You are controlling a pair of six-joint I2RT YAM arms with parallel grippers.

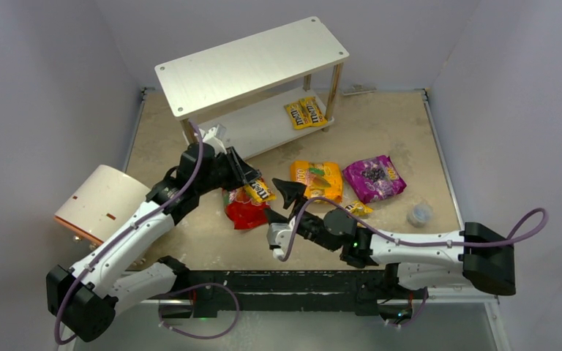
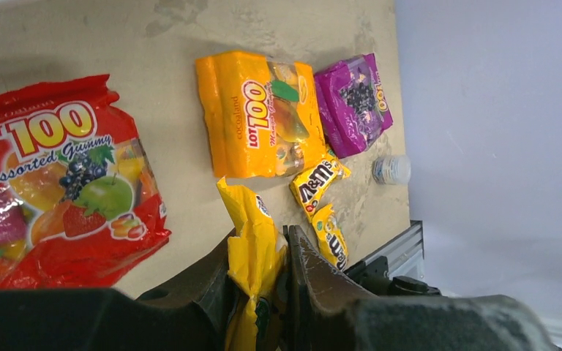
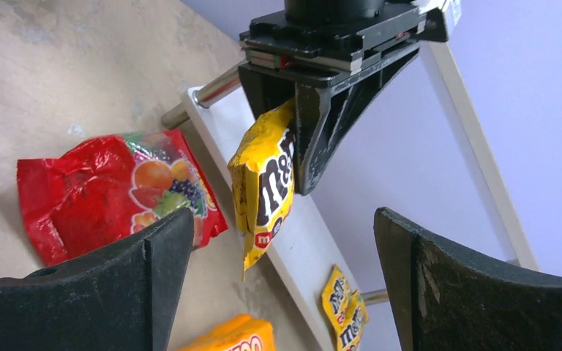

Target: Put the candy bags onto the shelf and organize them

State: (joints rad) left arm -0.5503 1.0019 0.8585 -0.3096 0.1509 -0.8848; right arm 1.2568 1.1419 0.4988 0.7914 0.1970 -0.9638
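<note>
Right now my left gripper [image 1: 251, 184] is pinched shut on a small yellow M&M's packet [image 1: 260, 192]. The packet hangs clear of the table [image 1: 410, 131], just in front of the shelf [image 1: 252, 62] and near the far end of the red bag [image 1: 245, 212]. My right gripper [image 1: 282, 206] has its jaws wide apart with nothing between them, and it sits just beside that hanging packet.

The shelf's lower board [image 1: 263, 128] carries two M&M's packets [image 1: 304, 113] side by side at its right end, with white board showing to their left.

On the table, the orange-yellow bag [image 1: 320, 179] and the purple bag [image 1: 372, 178] lie flat next to each other, near the shelf's front. Two more small packets [image 1: 358, 209] lie close to my right arm.

A small round tub [image 1: 419, 214] sits near the table's right edge; I cannot tell what is in it. A cream-white cylinder [image 1: 102, 203] lies at the left edge, beside my left arm.
</note>
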